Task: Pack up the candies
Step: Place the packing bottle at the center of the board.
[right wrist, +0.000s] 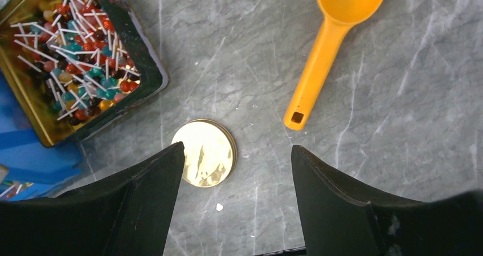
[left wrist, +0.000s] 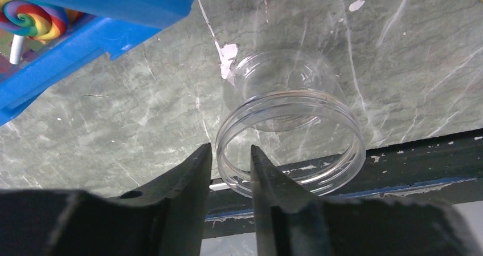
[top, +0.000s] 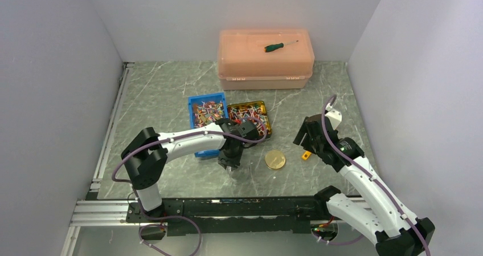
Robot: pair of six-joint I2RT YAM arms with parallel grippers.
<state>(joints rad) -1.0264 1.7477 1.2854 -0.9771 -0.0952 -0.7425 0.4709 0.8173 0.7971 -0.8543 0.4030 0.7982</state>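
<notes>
The candies are tiny colourful sweets with white sticks. They lie heaped in a gold tin and a blue bin. The tin's heap shows at the upper left of the right wrist view. My left gripper is near the table's front edge. In its wrist view the left gripper is partly open around the rim of an empty clear jar, one finger inside and one outside. My right gripper is open and empty. It hangs above the table, beside a round gold lid.
An orange scoop lies right of the lid, and its handle end shows in the top view. A closed orange box stands at the back with a green-handled screwdriver on it. The blue bin's corner is close to the jar. Walls enclose the table.
</notes>
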